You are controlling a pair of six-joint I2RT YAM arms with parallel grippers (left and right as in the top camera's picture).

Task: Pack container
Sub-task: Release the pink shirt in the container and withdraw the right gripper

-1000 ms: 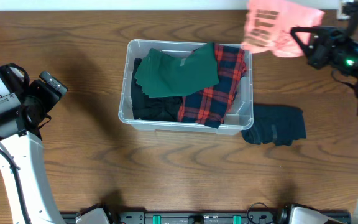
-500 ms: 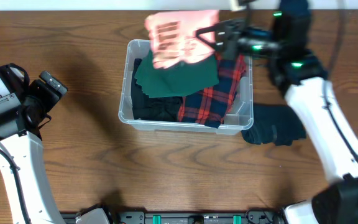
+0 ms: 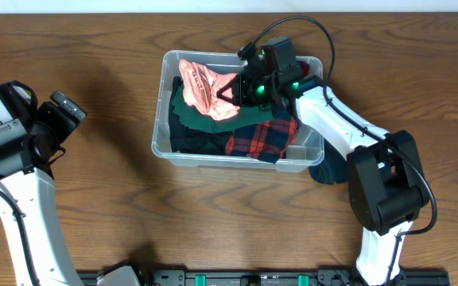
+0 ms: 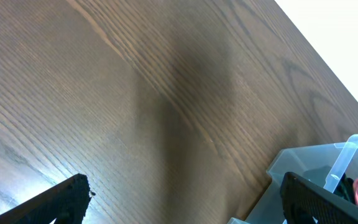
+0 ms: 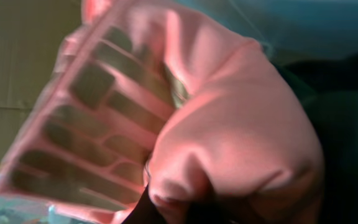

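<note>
The clear plastic container [image 3: 162, 144] stands mid-table and holds a green garment [image 3: 188, 106], a red plaid garment [image 3: 262, 141] and dark clothes [image 3: 197, 140]. My right gripper [image 3: 230, 93] is inside the container, shut on a pink garment with printed lettering [image 3: 205, 89] that lies over the green one. The pink garment [image 5: 229, 130] fills the right wrist view. My left gripper [image 4: 182, 202] is open and empty over bare wood, left of the container's corner [image 4: 303, 165].
A dark navy garment [image 3: 358, 161] lies on the table just right of the container, partly under my right arm. The left arm stands at the table's left edge.
My right arm swung from the far right corner leftward, carrying the pink garment over the container and down onto the clothes inside. The left arm has not moved.
</note>
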